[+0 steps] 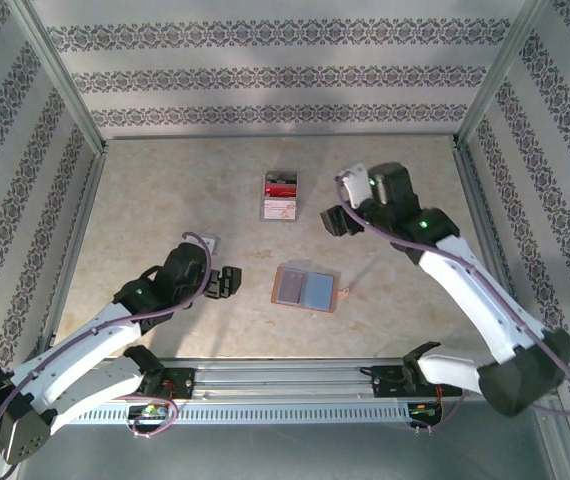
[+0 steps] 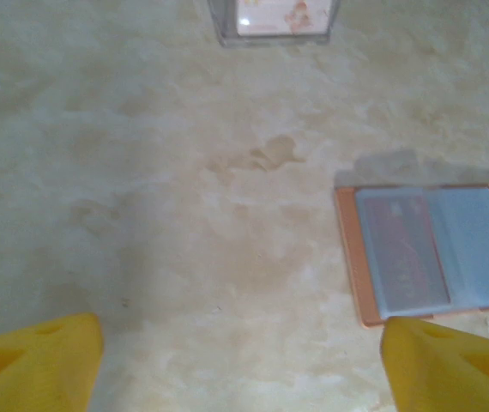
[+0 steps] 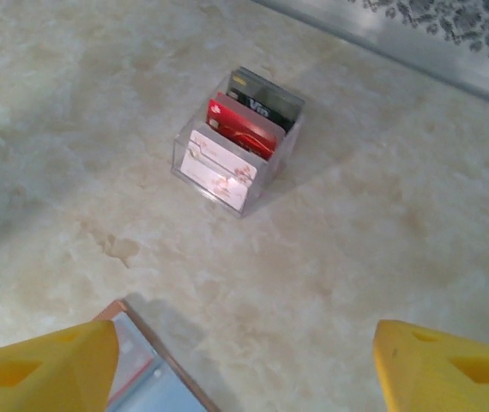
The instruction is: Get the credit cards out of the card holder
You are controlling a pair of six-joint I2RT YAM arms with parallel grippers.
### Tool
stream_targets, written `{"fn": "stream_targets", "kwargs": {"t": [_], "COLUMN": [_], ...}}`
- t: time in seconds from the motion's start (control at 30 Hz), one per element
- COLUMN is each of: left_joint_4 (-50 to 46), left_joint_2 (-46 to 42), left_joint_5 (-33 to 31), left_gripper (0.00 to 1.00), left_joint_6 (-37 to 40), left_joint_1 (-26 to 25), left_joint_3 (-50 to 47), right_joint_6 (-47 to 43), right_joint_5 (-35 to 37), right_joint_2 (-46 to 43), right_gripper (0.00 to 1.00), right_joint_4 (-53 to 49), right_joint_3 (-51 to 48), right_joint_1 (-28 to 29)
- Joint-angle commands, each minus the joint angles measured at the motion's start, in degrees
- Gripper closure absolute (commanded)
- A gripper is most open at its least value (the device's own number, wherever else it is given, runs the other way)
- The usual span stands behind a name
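Both hands — left hand [image 1: 227,283], right hand [image 1: 337,220] — wide, empty. Card holder [image 1: 305,288] lies open, 1 reddish card [image 2: 407,253] left; 3 cards [image 3: 243,129] in clear box [image 3: 195,176].

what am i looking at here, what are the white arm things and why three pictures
These are two white robot arms bolted at the near edge of a pale marble-look table. One picture comes from a fixed camera above and behind them. The other two come from small cameras on the wrists, so the yellow shapes at the bottom are each hand's own fingers.

On the table lies a flat salmon-pink card holder, opened to its grey-blue pockets. Farther back stands a small clear plastic box holding a dark, a red and a white card upright.

The left hand sits beside the holder, the right hand near the box. Both are open and hold nothing.
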Motion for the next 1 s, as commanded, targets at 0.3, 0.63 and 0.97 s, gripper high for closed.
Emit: {"fn": "stream_targets", "kwargs": {"t": [0.3,0.63,0.97], "left_joint_4": [19.7,27.5,28.4], "left_joint_2": [13.7,31.5,37.2], "left_joint_5": [22.7,27.2,25.9], "left_gripper": [0.52,0.64,0.74], "left_joint_6": [-16.2,-19.8,-18.8], "left_joint_1": [0.2,-4.8,-5.3], "left_joint_3": [-1.0,2.8,5.1], "right_joint_6": [26.2,29.2,29.5], "right_joint_5": [-16.8,-18.9,-18.8], "right_joint_2": [-14.0,-11.0,-7.2], "right_gripper": [0.12,0.20,0.22], "right_joint_4": [4.0,4.1,6.5], "right_joint_3": [-26.2,-33.2,-35.0], "right_joint_1": [-12.3,-12.7,-12.6]}}
